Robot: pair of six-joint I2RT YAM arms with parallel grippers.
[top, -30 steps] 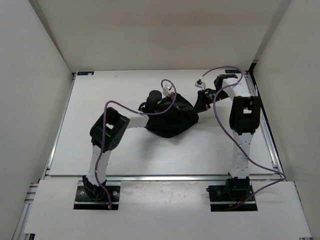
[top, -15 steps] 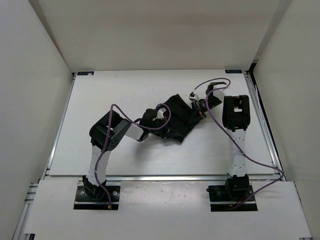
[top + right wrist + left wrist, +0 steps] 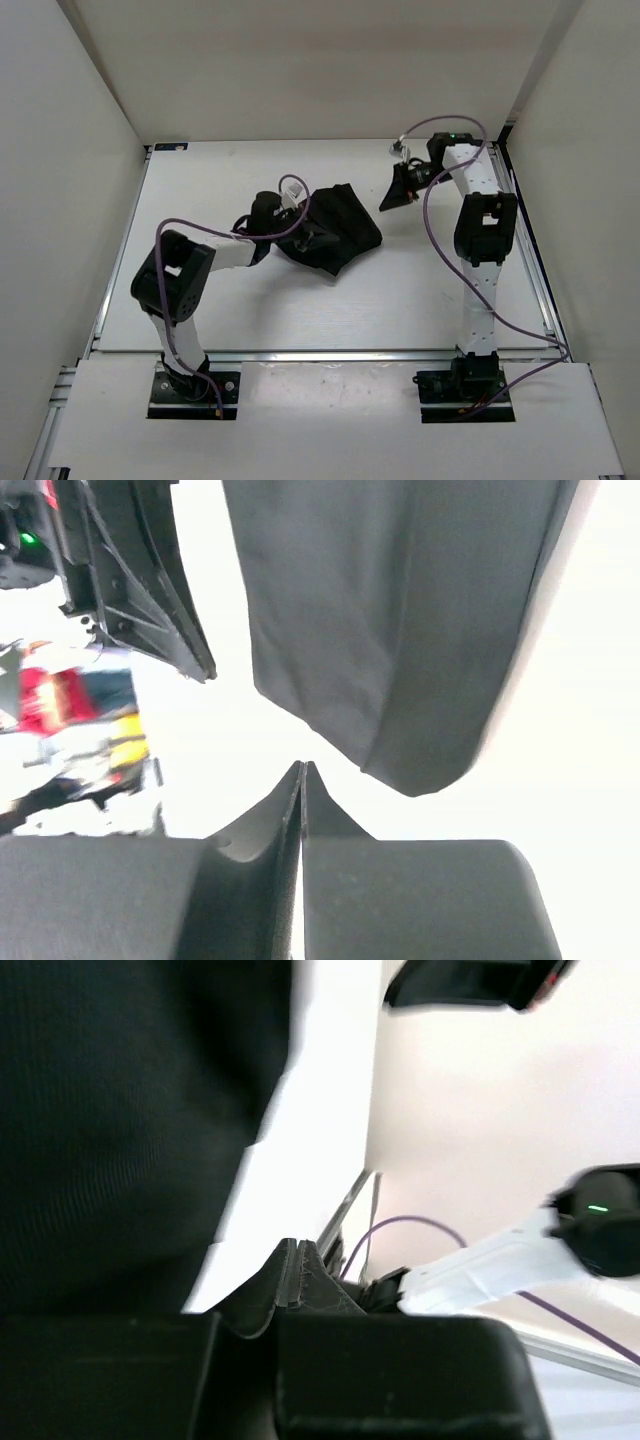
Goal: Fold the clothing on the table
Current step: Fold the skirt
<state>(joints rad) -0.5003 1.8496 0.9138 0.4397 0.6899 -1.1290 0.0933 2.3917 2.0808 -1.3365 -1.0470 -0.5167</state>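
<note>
Black garment point(image 3: 338, 226) lies bunched mid-way across the table point(image 3: 250, 310), just beside the left jaws and apart from the right jaws. Both pairs are closed on nothing; they should open wide, then pinch opposite edges evenly.

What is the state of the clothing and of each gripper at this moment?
clothing: lying in a loose heap on the table, held by neither gripper.
left gripper: shut, nothing seen between its tips, next to the clothing.
right gripper: shut, empty, apart from the clothing.
</note>
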